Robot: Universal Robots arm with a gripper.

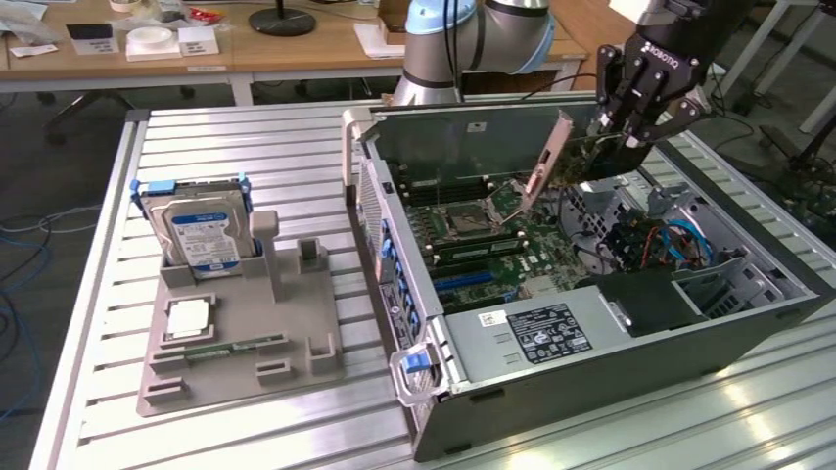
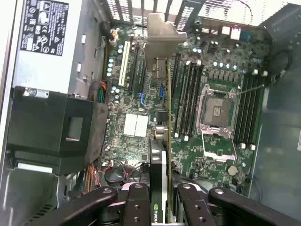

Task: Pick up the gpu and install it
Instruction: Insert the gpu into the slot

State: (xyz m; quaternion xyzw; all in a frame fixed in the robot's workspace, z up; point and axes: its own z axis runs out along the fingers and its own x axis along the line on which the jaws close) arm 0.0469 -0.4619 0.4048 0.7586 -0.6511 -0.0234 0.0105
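Black gripper (image 1: 625, 135) clamped on gpu (image 1: 575, 162); card hangs tilted over middle of motherboard (image 1: 503, 259) in open case (image 1: 588, 392), bracket end away from gripper.

The gripper (image 1: 625, 137) reads ROBOTIQ (power-supply label (image 1: 550, 334) print illegible).

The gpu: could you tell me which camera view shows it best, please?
The exterior view: the gpu shows its bracket and board, held by the gripper above the open case. The wrist view sees the gpu edge-on over the motherboard.
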